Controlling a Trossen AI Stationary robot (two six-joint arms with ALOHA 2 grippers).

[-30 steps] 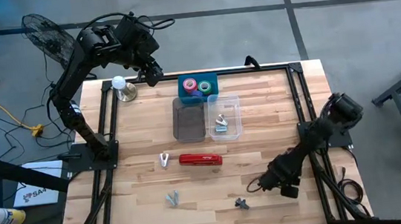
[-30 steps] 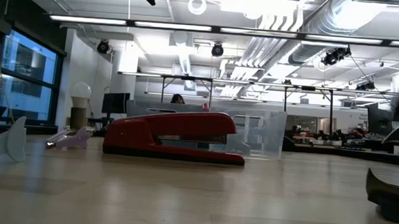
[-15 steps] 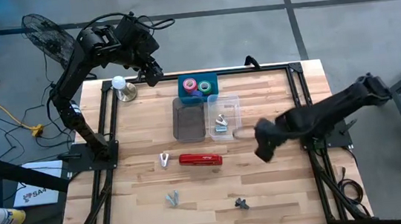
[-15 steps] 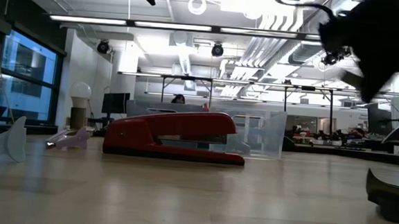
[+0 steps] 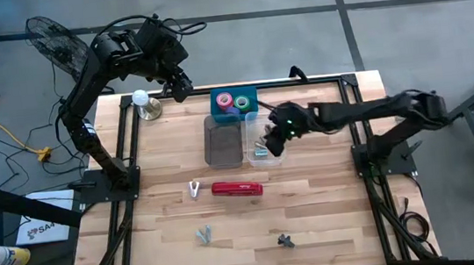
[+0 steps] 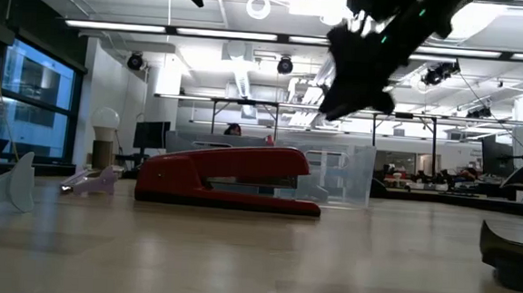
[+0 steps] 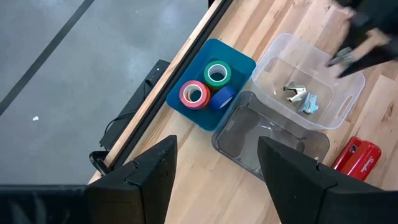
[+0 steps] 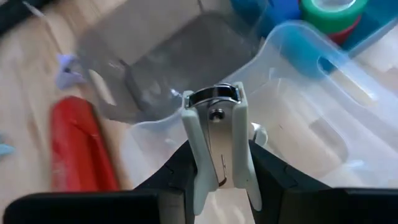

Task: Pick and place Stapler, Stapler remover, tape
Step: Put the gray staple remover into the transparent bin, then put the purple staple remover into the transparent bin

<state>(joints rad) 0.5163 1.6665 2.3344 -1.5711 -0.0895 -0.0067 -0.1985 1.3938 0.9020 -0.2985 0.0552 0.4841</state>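
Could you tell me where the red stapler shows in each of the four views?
High view: stapler lies at table centre.
Low view: stapler left of centre, before the clear bin.
Left wrist view: its end by the right edge.
Right wrist view: stapler at left.
Shared landmark: the clear bin.

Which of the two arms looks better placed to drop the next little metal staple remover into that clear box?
The right. Its pincer already grips a staple remover and hangs over the clear box, which holds others. The left pincer is open, holding nothing, up beyond the table's far edge.
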